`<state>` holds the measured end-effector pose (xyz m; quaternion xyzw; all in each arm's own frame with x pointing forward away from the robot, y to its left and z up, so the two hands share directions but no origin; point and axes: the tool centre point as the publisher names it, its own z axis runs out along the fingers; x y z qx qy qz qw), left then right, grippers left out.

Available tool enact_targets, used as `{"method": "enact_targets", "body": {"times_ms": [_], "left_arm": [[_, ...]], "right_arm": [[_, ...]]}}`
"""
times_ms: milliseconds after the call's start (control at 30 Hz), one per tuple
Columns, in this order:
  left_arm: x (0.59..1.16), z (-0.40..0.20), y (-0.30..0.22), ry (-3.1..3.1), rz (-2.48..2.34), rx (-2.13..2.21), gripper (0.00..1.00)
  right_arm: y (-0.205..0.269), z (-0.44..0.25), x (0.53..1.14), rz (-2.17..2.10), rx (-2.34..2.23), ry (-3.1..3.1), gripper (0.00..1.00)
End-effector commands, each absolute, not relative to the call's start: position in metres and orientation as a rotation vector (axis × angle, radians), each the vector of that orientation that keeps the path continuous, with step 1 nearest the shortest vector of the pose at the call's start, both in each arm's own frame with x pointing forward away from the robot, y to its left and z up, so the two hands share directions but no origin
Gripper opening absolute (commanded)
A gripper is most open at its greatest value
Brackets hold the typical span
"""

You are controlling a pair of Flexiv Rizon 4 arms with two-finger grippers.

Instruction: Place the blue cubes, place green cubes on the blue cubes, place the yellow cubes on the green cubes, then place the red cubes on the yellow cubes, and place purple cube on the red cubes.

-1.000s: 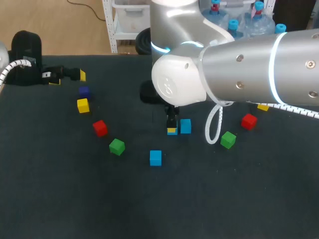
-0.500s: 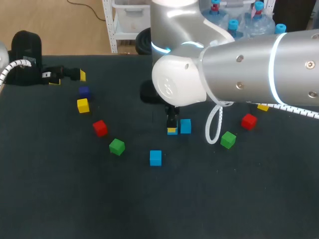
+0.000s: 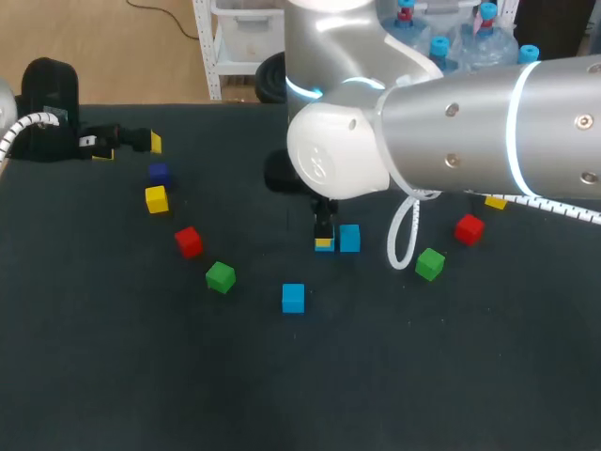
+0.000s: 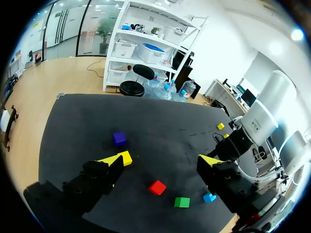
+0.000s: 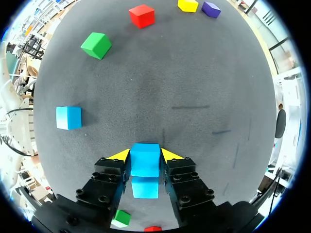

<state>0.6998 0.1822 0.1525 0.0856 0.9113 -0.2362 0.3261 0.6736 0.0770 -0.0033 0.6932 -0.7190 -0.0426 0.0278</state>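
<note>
While the right arm comes in from the right edge of the head view and fills much of its upper half, the right gripper sits just above the frame's centre, its two yellow tips clamped against opposite sides of a blue cube, a grip seen plainly from the right wrist. Whether that cube rests on the dark table or is lifted off it cannot be told. A second blue cube lies just right of the gripper in the head view and close behind the clamped one in the wrist view; whether the two touch is unclear. A third blue cube lies alone below centre, well apart from both. Left of centre, a loose line climbs toward the upper left: a green cube, a red cube, a yellow cube and, just above it, the purple cube. At centre right lie a second green cube and a second red cube, near each other, with a second yellow cube showing at the arm's lower edge. The left gripper hangs at the upper left of the head view, its fingers spread wide with nothing between them; from the left wrist, the purple, yellow, red and green cubes lie on the table ahead of it.
</note>
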Motion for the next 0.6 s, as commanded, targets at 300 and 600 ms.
{"method": "enact_targets", "body": {"times_ms": [300, 600], "left_arm": [[0.6996, 0.1510, 0.1842, 2.379, -0.631, 0.230, 1.00], [0.6996, 0.1510, 0.1842, 2.379, -0.631, 0.230, 1.00]], "right_arm": [[0.0780, -0.0058, 0.6745, -0.136, 2.140, -2.218, 0.00], [0.0783, -0.0059, 0.6738, -0.138, 2.139, -2.218, 0.04]]}}
